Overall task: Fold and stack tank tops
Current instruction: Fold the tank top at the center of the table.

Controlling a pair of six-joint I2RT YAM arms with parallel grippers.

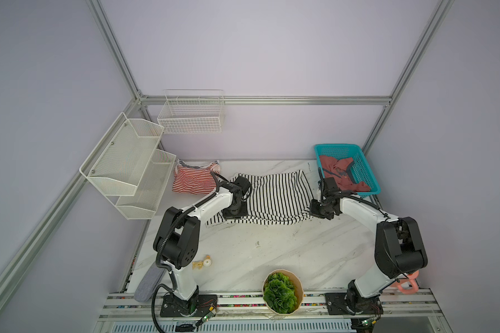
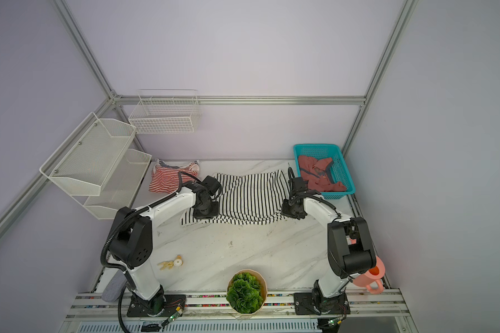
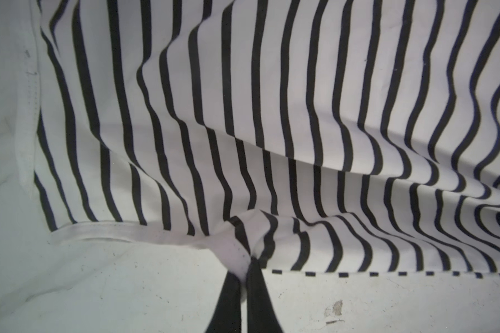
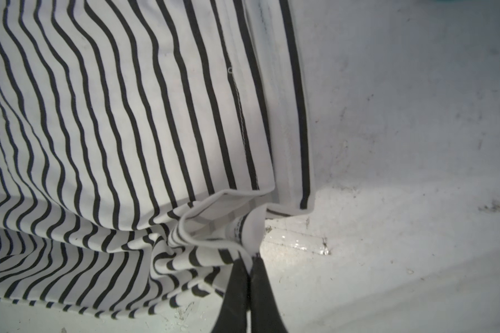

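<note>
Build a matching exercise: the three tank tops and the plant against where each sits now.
1. black-and-white striped top
2. red-and-white striped top
3. dusty-red top
4. green plant

A. in the teal basket
B. at the front edge of the table
C. pinched by the left gripper and the right gripper
D. beside the white mesh rack

Pairs: 1-C, 2-D, 3-A, 4-B

Diffuse, even, fairly bright light; shadows soft. Top views sharp. Right wrist view: small glare on tabletop [image 4: 298, 243].

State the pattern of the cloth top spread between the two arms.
Black and white stripes on the soft tank top, clearest in the left wrist view.
</note>
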